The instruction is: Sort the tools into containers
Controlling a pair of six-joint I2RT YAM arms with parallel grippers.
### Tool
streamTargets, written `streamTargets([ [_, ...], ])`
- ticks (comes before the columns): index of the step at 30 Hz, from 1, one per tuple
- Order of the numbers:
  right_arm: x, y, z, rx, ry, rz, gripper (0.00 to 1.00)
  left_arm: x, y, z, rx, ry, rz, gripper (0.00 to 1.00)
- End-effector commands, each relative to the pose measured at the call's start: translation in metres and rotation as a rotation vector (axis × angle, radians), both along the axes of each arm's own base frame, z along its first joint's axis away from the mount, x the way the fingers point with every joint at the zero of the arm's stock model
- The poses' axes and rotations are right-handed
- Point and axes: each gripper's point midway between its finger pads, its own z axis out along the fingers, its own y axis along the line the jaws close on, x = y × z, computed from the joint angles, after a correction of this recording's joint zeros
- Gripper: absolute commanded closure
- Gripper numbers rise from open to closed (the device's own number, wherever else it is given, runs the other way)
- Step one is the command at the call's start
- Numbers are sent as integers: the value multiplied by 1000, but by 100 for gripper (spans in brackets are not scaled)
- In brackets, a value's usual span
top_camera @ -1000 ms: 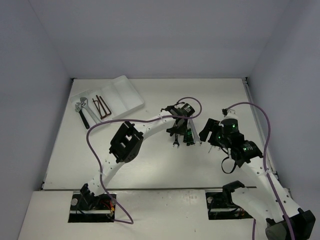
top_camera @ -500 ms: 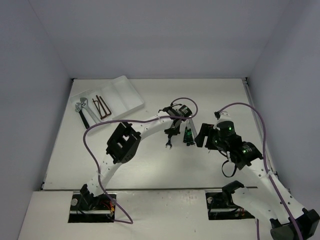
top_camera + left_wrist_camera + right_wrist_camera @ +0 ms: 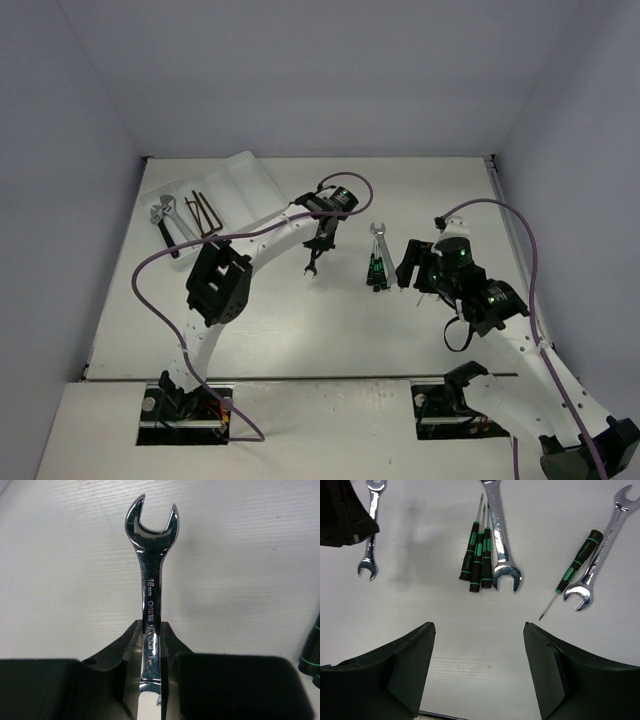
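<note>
The pale table [image 3: 300, 320] carries the white rectangular plastic tray [image 3: 240, 180] at its far left corner, with long compartments running side by side. The left gripper [image 3: 150, 630] hangs over bare table between that tray and the loose tools. Its jaws are pinched tight on a slim silver open-end wrench [image 3: 151, 575]. The wrench is clear of the surface, held near the middle of its shank, with the forked head well beyond the fingertips. The right gripper [image 3: 478, 630] hovers spread and empty above the unsorted tools.

The step in hand looks like carrying this wrench to the tray. There the outermost compartment holds the silver and black-handled adjustable wrenches [image 3: 165, 218], and the next holds the dark brown L-shaped hex keys [image 3: 205, 212]. The left arm partly hides the other compartments, so I cannot tell what they contain. The wrench probably belongs with the adjustable wrenches or in a channel of its own.

Though the grip sits near the wrench's middle, the head could swing, so a steady carry suits best. The wrist should turn until the shank lies parallel to the dividers. The wrench should go down inside the channel and be released only near the floor, or it may hop a divider onto the hex keys.

On the table lie:
- a second silver open-end wrench [image 3: 500, 535]
- a third silver open-end wrench [image 3: 602, 545]
- three black screwdrivers with green bands [image 3: 479, 555], snug beside the second wrench
- a lone black-and-green screwdriver [image 3: 576, 562]
</note>
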Motion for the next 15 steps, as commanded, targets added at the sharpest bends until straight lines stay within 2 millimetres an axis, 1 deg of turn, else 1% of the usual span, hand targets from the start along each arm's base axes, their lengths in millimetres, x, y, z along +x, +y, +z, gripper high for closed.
streamTargets([
  [1, 12, -7, 12, -18, -45, -57, 32, 31, 37, 68, -40, -139, 52, 100],
  [4, 14, -8, 10, -21, -40, -64, 32, 51, 65, 88, -60, -181, 121, 100],
  [5, 14, -8, 9, -23, -37, -65, 32, 57, 76, 89, -57, -183, 143, 100],
  [7, 15, -7, 9, -25, -33, -65, 32, 77, 107, 98, -69, -203, 214, 100],
  [10, 18, -7, 11, -31, -36, -64, 32, 105, 157, 102, -87, -219, 329, 100],
  [11, 18, -8, 12, -36, -38, -67, 32, 113, 169, 101, -90, -219, 357, 100],
  [12, 19, -9, 12, -42, -40, -70, 32, 120, 177, 99, -93, -222, 376, 100],
  [13, 19, -10, 12, -45, -40, -72, 32, 129, 185, 104, -106, -237, 394, 100],
  [15, 20, -10, 11, -47, -39, -77, 32, 145, 205, 97, -115, -232, 434, 100],
])
